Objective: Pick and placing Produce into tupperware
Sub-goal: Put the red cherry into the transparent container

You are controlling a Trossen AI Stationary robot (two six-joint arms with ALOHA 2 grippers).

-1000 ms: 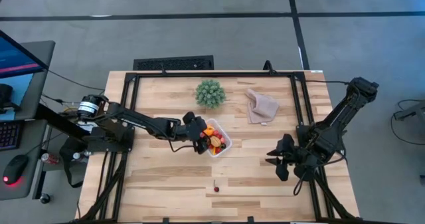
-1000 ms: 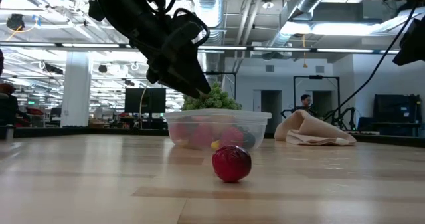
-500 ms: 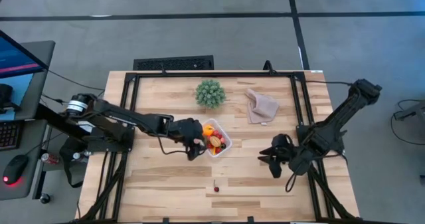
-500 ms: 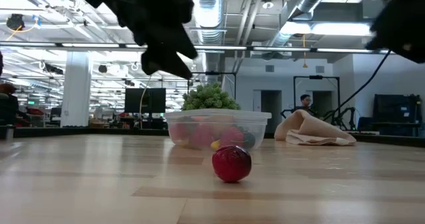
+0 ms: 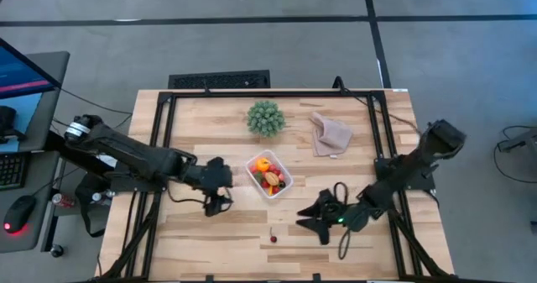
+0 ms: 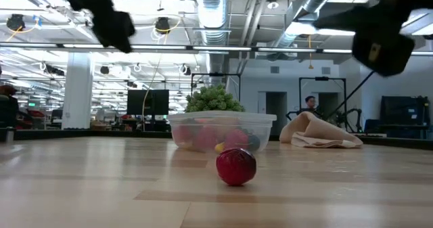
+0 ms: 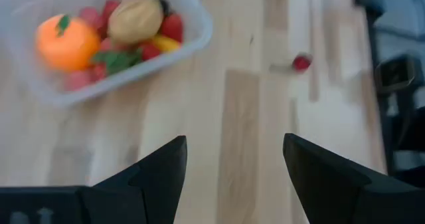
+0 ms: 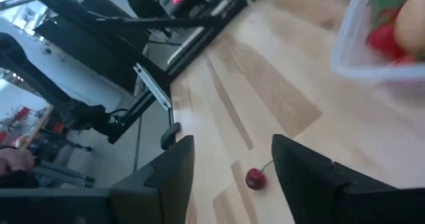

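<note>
The clear tupperware point(image 5: 268, 174) stands on its base mid-table and holds an orange, a tan piece and several red pieces of produce point(image 7: 109, 34). One small red piece with a stem point(image 5: 273, 238) lies alone on the wood nearer the near edge; it also shows in the low view point(image 6: 236, 167) and the right wrist view point(image 8: 255, 178). My left gripper point(image 5: 216, 206) is open and empty, just left of the tupperware. My right gripper point(image 5: 306, 224) is open and empty, right of the lone red piece and raised off the table.
A green spiky plant point(image 5: 265, 117) stands behind the tupperware toward the far edge. A crumpled beige cloth point(image 5: 330, 134) lies to its right. Black frame rails run along the table's left and right sides. Bare wood lies around the lone red piece.
My left gripper has drawn back from over the tupperware, toward the table's left and near edges, with nothing in it. My right gripper has swung from the table's right side toward the left and near edge, nearing the lone red piece. The produce and tupperware have stayed put.
</note>
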